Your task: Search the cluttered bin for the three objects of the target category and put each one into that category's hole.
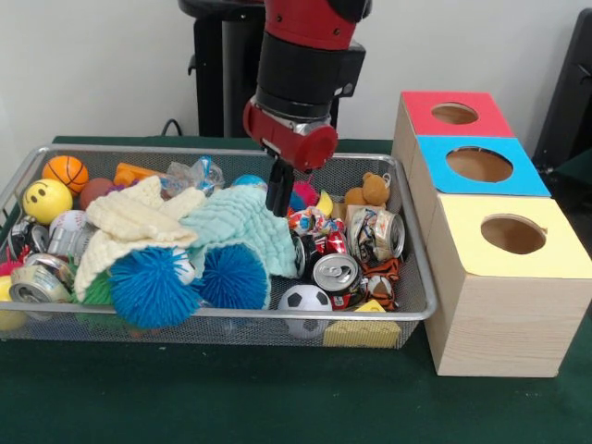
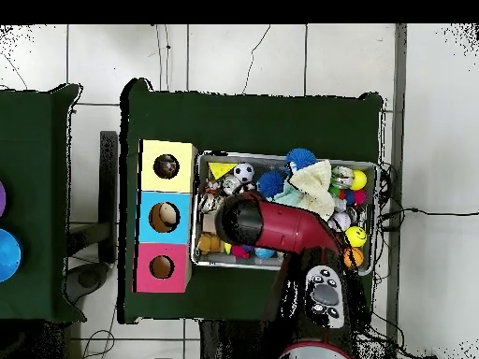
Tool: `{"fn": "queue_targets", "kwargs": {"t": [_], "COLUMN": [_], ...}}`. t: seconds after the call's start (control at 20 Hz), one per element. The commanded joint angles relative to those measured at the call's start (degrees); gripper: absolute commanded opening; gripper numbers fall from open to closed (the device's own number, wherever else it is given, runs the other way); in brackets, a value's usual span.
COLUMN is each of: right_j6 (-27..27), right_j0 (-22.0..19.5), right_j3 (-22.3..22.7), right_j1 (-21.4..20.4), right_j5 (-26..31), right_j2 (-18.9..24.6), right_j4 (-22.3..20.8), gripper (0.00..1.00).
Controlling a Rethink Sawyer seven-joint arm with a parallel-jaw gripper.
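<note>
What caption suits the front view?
Sawyer gripper reaching into the cluttered wire bin beside three wooden boxes.

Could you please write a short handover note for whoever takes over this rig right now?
Gripper: lowered into the middle of the bin, behind the pale green cloth; the jaws are shut.
Yellow-faced box stands nearest the front camera, beside the blue and red ones; something seems to lie in its hole in the overhead view, unidentifiable.
Left: find the patchwork bundles under the clutter; none clearly seen.
</note>
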Motion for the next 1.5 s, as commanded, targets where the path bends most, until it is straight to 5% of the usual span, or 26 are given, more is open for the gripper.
{"fn": "queue_targets", "kwargs": {"t": [0.05,1.15,1.2,1.5], "right_j6": [1.22,7.65,7.76,6.94], "right_j0": [-4.73,0.23,0.73,2.62], "right_j3": [8.66,9.22,8.65,5.86], "right_j1": [2.92,-2.45,-2.04,-1.41], "right_j5": [-1.18,0.83,0.11,-0.74], "right_j2": [11.16,9.98,9.16,4.55], "right_j4": [1.15,5.77,5.73,3.52], "gripper": [0.0,0.0,1.0,1.0]}}
